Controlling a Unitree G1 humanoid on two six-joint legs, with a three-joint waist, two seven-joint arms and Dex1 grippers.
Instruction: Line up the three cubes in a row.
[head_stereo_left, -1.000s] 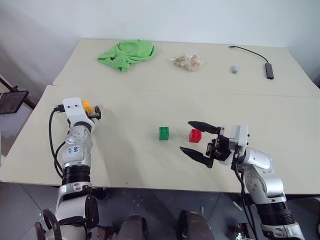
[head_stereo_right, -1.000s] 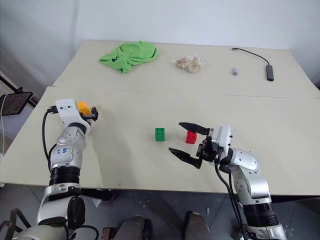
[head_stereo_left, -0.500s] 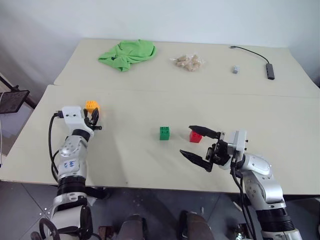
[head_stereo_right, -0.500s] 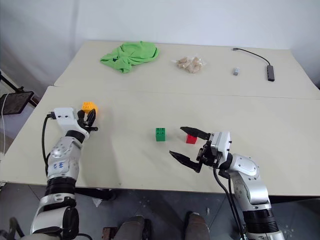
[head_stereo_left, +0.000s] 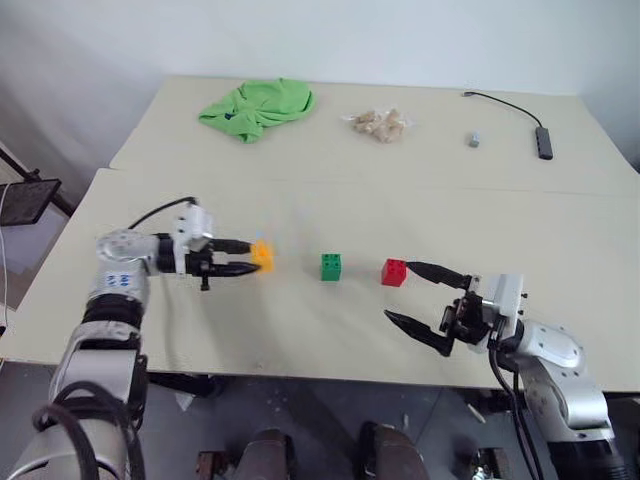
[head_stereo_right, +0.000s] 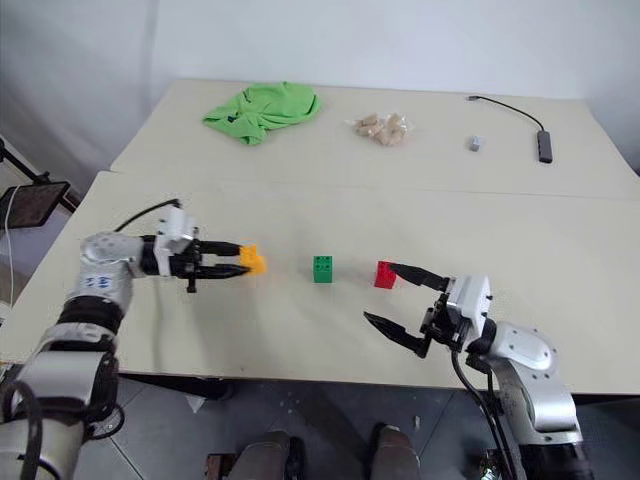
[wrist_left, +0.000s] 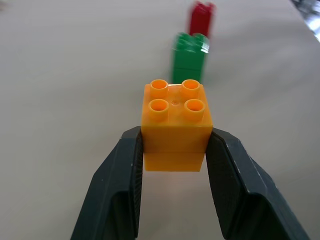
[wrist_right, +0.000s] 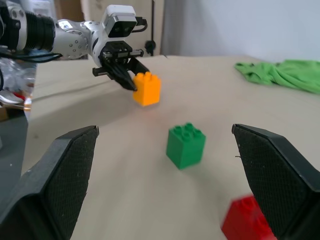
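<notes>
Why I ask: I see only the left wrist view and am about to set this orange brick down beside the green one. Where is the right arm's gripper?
Observer: The right gripper hovers with its jaws wide open close to the red brick, on the side nearer the robot, not gripping it.
Operator: Is there anything else near the row?
Observer: Nothing close. A green cloth, a pale heap of small pieces, a small grey block and a black cable all lie on the far table, beyond the seam.
</notes>
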